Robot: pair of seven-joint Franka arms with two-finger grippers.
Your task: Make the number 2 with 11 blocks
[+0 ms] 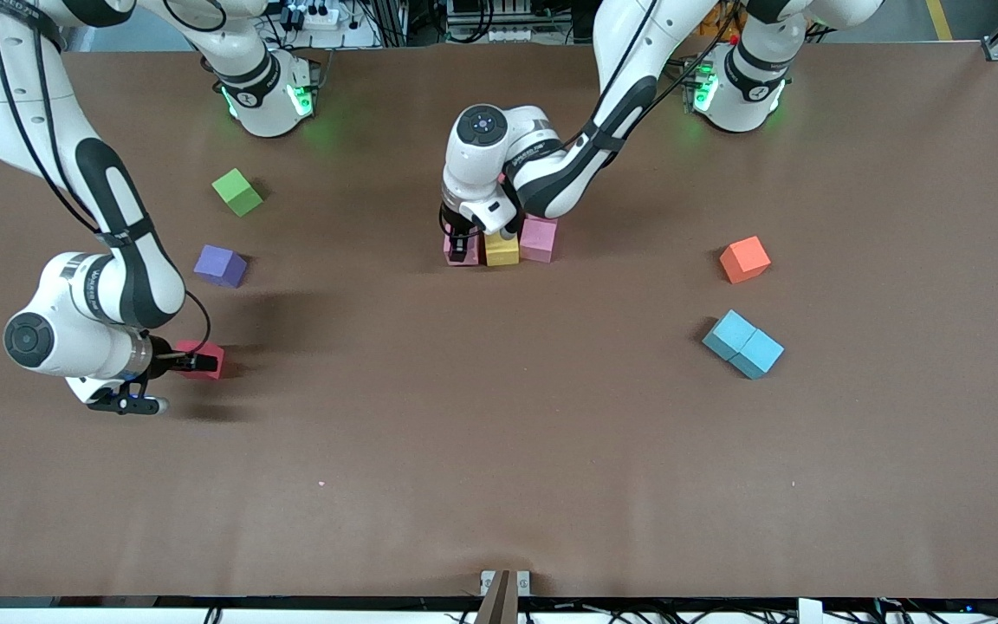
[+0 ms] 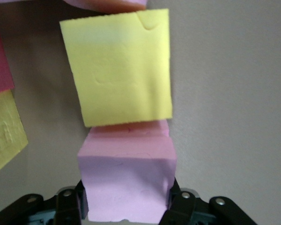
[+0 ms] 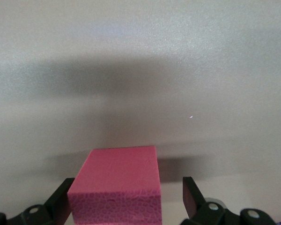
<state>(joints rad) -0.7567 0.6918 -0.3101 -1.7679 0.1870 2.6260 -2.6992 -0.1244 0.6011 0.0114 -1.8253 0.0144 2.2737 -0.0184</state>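
The left claw [image 1: 463, 245] is clamping a pink cube [image 2: 127, 180] between its fingers, bringing it up to a yellow cube [image 1: 502, 249] in the short row mid-desk; another pink cube [image 1: 539, 238] is touching the yellow one's other face. The right claw [image 1: 190, 358] is standing wide open around a red cube [image 3: 118, 187] sitting on the desk [image 1: 499, 451], one finger touching it. A purple cube [image 1: 221, 265] is lying near that claw.
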